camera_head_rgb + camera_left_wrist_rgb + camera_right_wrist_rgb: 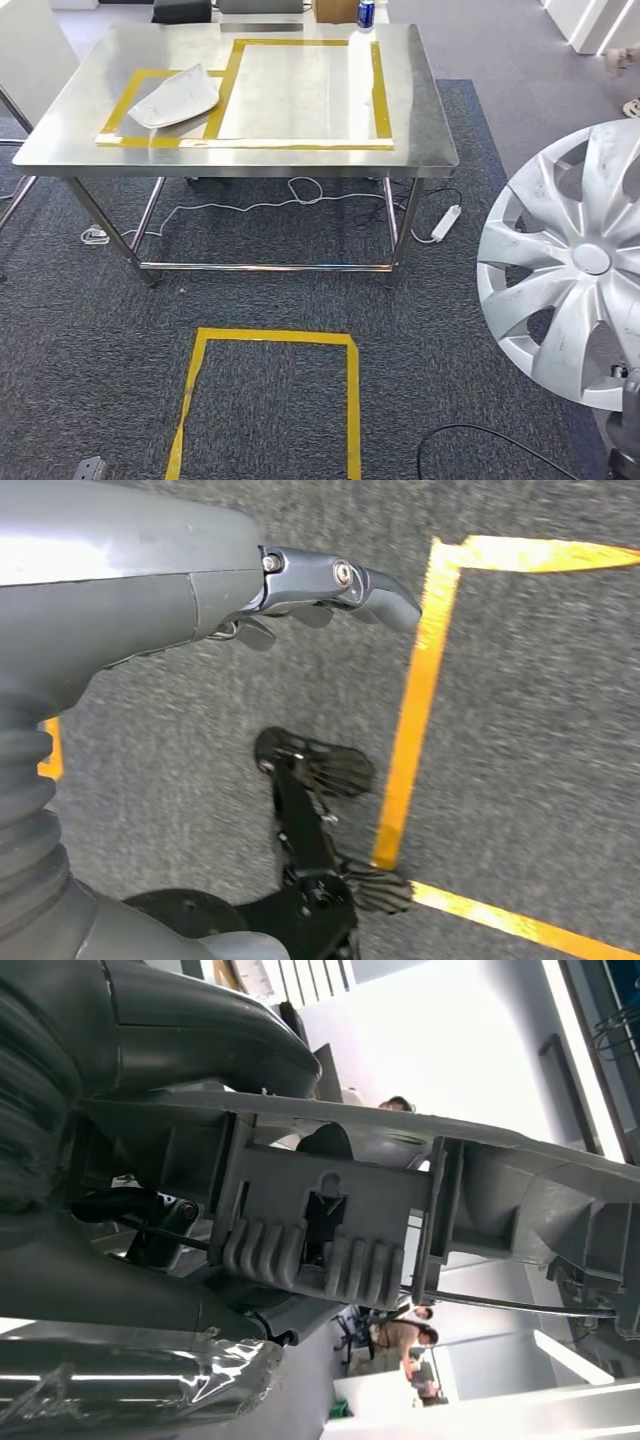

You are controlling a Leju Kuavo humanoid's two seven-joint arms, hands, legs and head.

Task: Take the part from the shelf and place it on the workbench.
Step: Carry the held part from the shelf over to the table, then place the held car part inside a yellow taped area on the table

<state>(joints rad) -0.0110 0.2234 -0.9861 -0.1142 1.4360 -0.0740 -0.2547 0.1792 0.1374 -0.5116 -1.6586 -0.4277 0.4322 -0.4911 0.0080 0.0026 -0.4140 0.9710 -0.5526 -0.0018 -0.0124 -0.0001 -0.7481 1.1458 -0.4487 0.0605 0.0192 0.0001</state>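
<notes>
I see the right robot hand (623,420) holding the part, a big silver wheel cover (573,265), up on its edge. It is in the air over the grey carpet, well away from the bench (423,110) and off to the bench's right side. In the right wrist view the robot hand (151,1160) is closed on the grey ribbed back of the wheel cover (332,1220), with the rim caught between the thumb and the fingers. The bench is shiny metal with yellow tape (381,95) making two boxes on top. A white curved piece (175,98) lies in the smaller box, near the bench's left end. A blue can (366,13) stands at the bench's far edge. White cables (302,195) lie on the carpet under the bench. In front of the bench a yellow tape square (268,390) is stuck to the carpet. My left robot hand (302,590) hangs over the carpet with its fingers bent and close together, holding nothing.
</notes>
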